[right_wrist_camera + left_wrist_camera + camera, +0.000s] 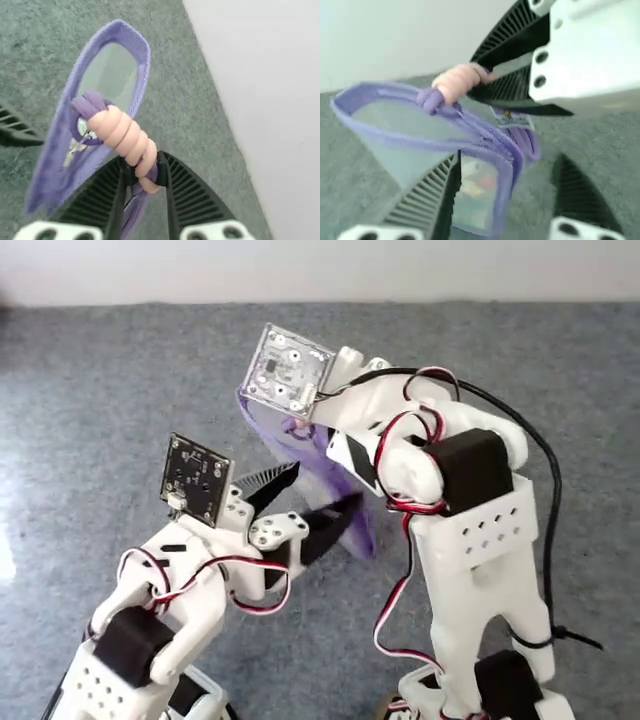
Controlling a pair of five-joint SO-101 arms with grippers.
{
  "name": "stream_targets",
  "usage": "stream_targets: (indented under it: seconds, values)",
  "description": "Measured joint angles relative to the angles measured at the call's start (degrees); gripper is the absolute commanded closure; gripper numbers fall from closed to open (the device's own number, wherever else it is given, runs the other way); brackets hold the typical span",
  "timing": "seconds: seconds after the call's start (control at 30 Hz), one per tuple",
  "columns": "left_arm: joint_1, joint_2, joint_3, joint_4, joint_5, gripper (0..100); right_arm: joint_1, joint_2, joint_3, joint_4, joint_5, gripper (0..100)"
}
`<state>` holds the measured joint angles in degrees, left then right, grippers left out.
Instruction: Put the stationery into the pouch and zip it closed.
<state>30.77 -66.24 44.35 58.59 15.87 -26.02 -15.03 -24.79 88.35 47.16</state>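
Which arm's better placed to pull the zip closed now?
Right. The right gripper is shut on the pink zip pull of the pouch. The left gripper stands open around the pouch's other end, likely better for bracing.

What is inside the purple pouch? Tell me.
Through the clear wall of the pouch, blurred pale and coloured items show near its lower end. They are too blurred to tell what they are. The purple trim hides whatever lies behind it.
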Motion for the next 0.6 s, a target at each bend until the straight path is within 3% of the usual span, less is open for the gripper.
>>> stream_targets:
  seconds: [0.17, 0.6]
  values:
    - [-4.92, -0.09, -2.99, 9.05, 2.11, 63, -0.88, 0.88, 0.0, -1.23, -1.85, 99.0]
    - [-13.63, -0.26, -2.2, 6.77, 2.46, 65, -2.37, 1.14, 0.0, -0.53, -4.31, 99.0]
